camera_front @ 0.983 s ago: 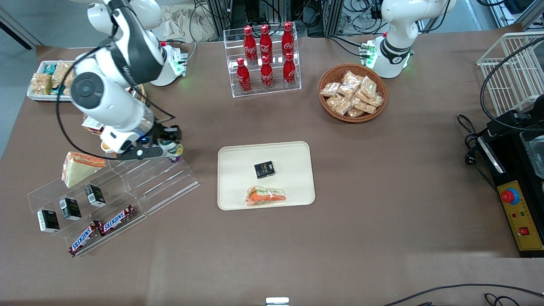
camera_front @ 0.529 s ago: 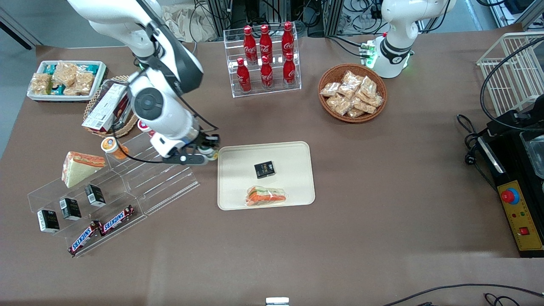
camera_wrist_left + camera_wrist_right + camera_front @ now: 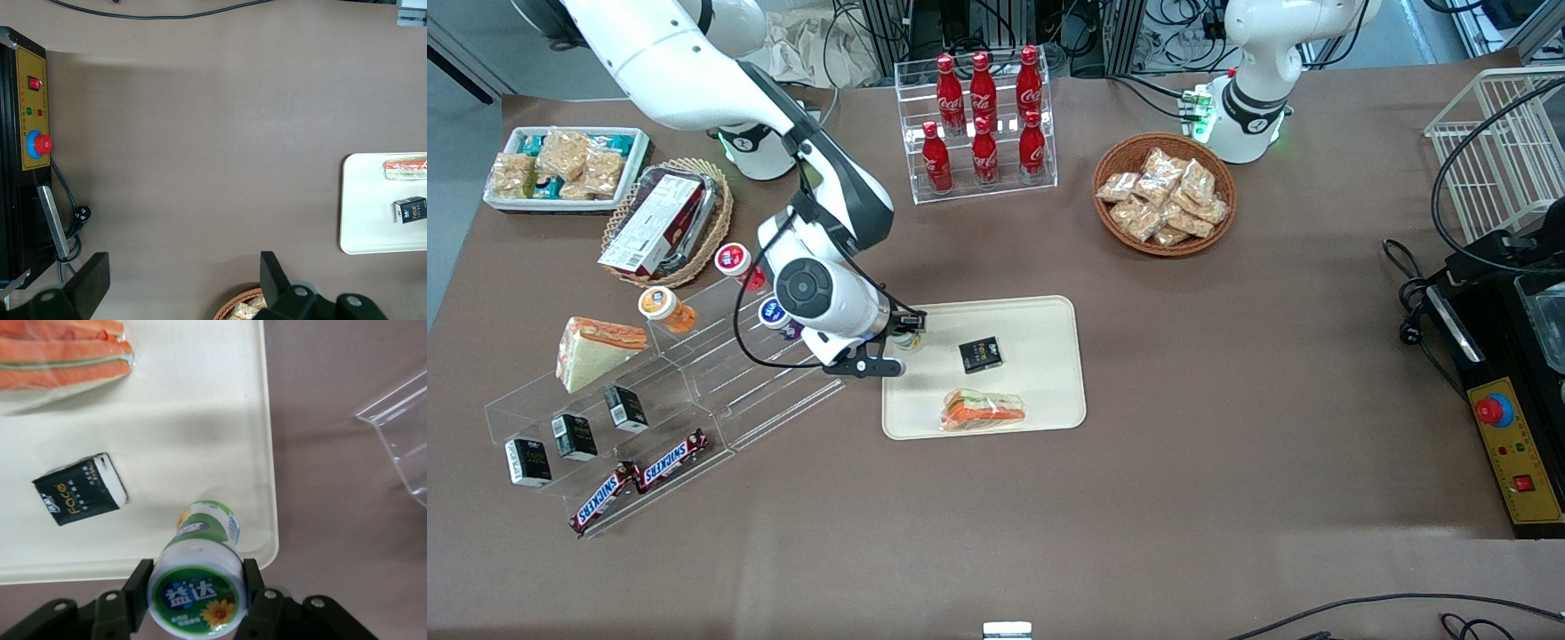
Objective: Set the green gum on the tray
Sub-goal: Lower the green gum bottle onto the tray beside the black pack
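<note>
1. You've got the black gripper (image 3: 193, 587) clamped on the green gum (image 3: 197, 585): white lid, green ring, sunflower print.
2. Cream tray (image 3: 1040, 313).
3. Black packet (image 3: 80, 489), white end.
4. Orange-striped sandwich (image 3: 984, 412).

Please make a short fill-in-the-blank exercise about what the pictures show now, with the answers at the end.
1. The gripper is shut on the ____ gum.
2. The gum hangs above the tray's ____.
3. On the tray lie a small black box and a wrapped ____.

Missing words: green; rim; sandwich
</note>
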You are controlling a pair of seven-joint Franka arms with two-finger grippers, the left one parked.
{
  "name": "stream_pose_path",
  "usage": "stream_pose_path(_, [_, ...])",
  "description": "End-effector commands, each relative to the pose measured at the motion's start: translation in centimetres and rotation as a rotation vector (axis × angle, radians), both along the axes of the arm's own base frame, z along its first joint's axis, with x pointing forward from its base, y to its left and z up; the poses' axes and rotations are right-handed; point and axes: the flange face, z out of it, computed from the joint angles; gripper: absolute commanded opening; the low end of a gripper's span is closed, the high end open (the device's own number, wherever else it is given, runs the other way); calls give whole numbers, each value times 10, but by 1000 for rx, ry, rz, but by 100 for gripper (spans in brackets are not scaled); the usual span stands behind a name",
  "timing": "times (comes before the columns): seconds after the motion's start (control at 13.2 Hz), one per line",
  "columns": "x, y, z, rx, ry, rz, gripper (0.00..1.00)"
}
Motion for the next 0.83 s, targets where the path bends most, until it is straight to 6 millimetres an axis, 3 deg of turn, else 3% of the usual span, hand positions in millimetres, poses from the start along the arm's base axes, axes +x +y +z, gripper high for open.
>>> stream_pose_path(0.0, [6, 9, -12, 9, 7, -9, 24])
stream_pose_path(0.76, [11, 2, -38, 7, -4, -26, 25])
